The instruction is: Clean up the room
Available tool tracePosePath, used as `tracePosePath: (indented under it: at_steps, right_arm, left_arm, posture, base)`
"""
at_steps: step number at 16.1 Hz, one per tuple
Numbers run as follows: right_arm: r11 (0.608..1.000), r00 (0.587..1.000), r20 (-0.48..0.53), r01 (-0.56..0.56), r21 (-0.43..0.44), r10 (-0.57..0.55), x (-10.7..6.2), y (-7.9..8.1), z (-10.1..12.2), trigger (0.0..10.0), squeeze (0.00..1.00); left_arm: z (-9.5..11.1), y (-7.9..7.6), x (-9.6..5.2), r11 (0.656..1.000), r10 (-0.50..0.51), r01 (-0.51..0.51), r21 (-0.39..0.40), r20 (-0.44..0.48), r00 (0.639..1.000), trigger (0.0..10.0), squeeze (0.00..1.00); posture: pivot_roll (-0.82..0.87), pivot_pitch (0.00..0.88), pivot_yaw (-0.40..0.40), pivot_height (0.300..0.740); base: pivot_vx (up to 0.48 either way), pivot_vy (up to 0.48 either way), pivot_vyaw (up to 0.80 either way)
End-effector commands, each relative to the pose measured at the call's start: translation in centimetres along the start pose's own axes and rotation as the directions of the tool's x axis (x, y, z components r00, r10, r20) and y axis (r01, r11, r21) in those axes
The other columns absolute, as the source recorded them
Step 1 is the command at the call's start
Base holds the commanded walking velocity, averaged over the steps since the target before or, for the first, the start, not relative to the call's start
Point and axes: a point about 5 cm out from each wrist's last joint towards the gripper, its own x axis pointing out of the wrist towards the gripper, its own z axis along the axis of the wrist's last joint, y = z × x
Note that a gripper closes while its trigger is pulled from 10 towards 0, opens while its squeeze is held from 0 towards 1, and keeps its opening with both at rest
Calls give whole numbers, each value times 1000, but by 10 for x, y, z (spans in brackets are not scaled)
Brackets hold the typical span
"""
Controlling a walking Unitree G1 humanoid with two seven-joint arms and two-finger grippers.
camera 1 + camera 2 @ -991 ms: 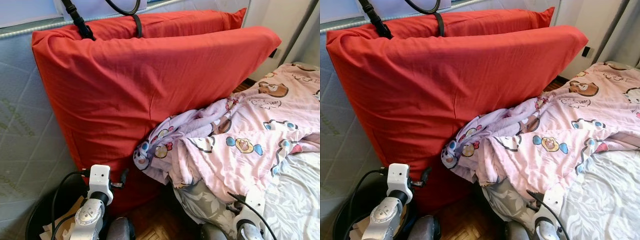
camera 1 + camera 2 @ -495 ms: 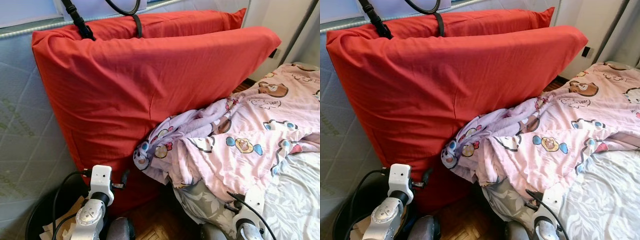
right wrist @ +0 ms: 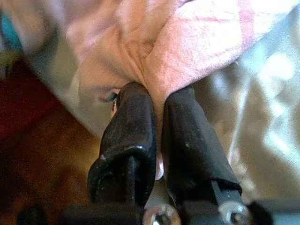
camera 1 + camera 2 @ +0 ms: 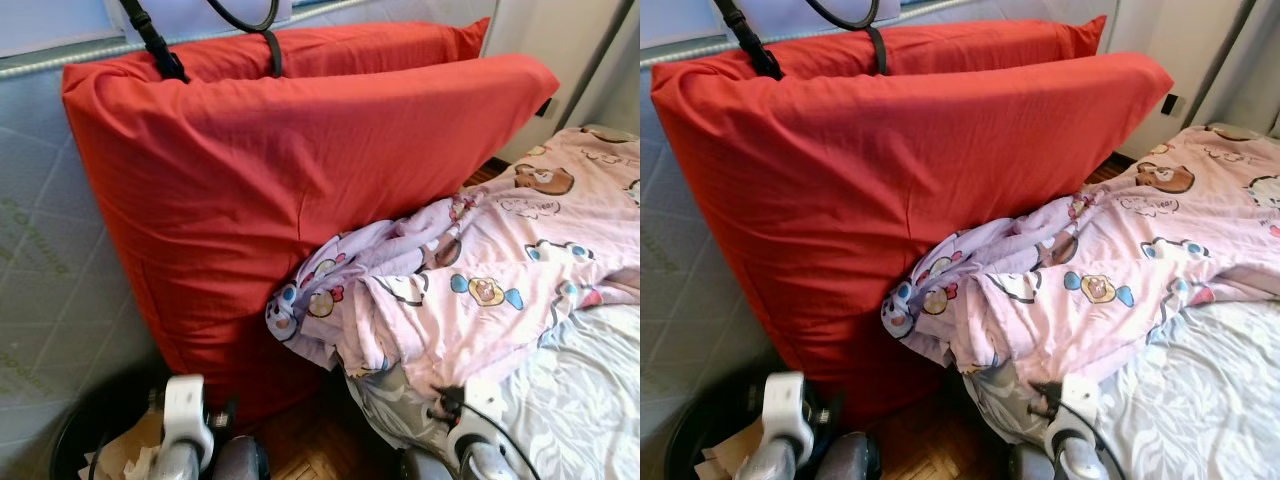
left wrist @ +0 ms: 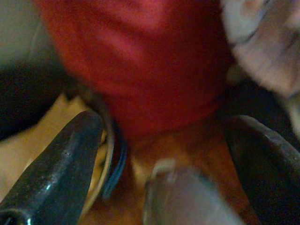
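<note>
The right gripper (image 3: 157,110) is pinching a fold of the pink cartoon-print duvet (image 4: 500,270), its fingers (image 3: 131,136) clenched on the fabric at the bed's (image 4: 590,400) near edge. The duvet is lying bunched against the big red cushion (image 4: 280,170). At near left, a black bin (image 4: 85,440) is holding crumpled cardboard or paper (image 4: 125,462). The left gripper (image 5: 164,136) is hanging beside it, fingers released.

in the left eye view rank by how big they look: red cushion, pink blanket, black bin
1. red cushion
2. pink blanket; it runs past the frame edge
3. black bin; cut off at the frame's bottom, so unsure
</note>
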Motion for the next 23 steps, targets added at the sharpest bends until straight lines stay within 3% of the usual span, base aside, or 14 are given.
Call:
tracePosePath:
  at_steps: [1, 3, 6, 8, 10, 13, 16, 23]
  right_arm:
    - [998, 998, -49, -35, -54, 33, 0, 4, -6, 10000, 0]
    - [993, 995, -98, -24, -113, 12, -2, 2, -13, 10000, 0]
    - [997, 992, -109, 54, -62, -61, -5, -10, -19, 10000, 0]
    - [992, 987, -123, 95, -88, -105, -9, -20, -27, 10000, 0]
    - [985, 974, -151, 160, -69, -168, -15, -34, -37, 10000, 0]
    - [981, 967, -166, 181, -73, -191, -19, -39, -44, 10000, 0]
    - [975, 955, -201, 202, -96, -217, -25, -44, -54, 10000, 0]
    - [972, 951, -206, 216, -96, -232, -26, -46, -55, 10000, 0]
  left_arm:
    - [-8, 5, -2, 999, 29, -29, -15, -43, 999, 10000, 0]
    - [-16, 4, -4, 999, 33, -35, -14, -82, 996, 10000, 0]
    - [-22, 6, -6, 999, 51, -52, -12, -105, 993, 10000, 0]
    - [-30, 9, -10, 998, 62, -62, 4, -151, 987, 10000, 0]
    - [-39, 11, -15, 998, 66, -62, 27, -190, 980, 10000, 0]
    - [-44, 10, -17, 998, 64, -57, 35, -211, 975, 10000, 0]
    - [-44, 7, -16, 998, 53, -46, 35, -212, 976, 10000, 0]
    - [-42, 5, -15, 999, 39, -31, 43, -212, 976, 10000, 0]
  posture:
    - [-7, 0, -27, 660]
    - [-8, 0, -30, 685]
    - [-8, 0, -25, 720]
    - [-19, 0, -16, 740]
    - [-23, 0, -11, 740]
    - [-26, 0, -9, 740]
    - [-25, 0, -9, 740]
    - [-29, 0, -5, 740]
  base:
    - [0, 0, 0]
    - [0, 0, 0]
    - [0, 0, 0]
    - [0, 0, 0]
    - [0, 0, 0]
    - [0, 0, 0]
    - [0, 0, 0]
    - [0, 0, 0]
